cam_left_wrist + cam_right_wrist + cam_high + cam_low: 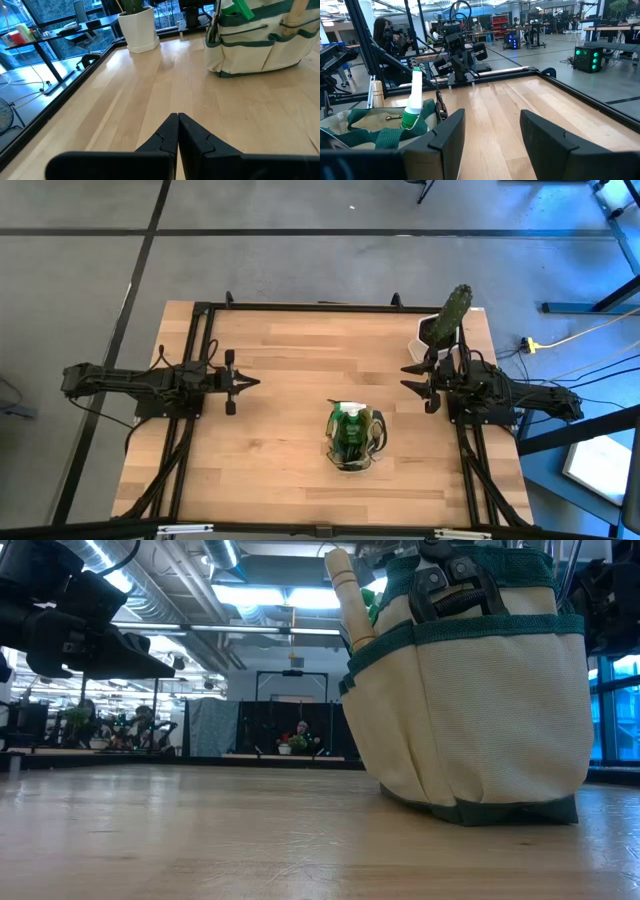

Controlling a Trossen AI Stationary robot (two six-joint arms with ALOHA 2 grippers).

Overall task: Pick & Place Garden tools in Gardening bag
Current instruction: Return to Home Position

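right gripper (412, 378) is hanging partly open and empty at the right side of the table (280, 480), beside the cactus pot (438, 330). left gripper (243, 382) is hanging fully closed, holding nothing, at the left side, pointing across at the right one. bag (480, 710) is standing upright on the wood between the two arms, offset toward the front edge and the right side, so the right gripper is nearer. neither gripper is touching it, and both are sitting well apart from it. bag's long axis is running roughly front to back, crosswise to the line between the grippers, with its mouth facing up. spray bottle (412, 105), wooden handle (349, 600) and pruners (450, 585) are sticking up out of it. packing is looking done. the homing move is likely just needing each arm to pull back, away from the bag.
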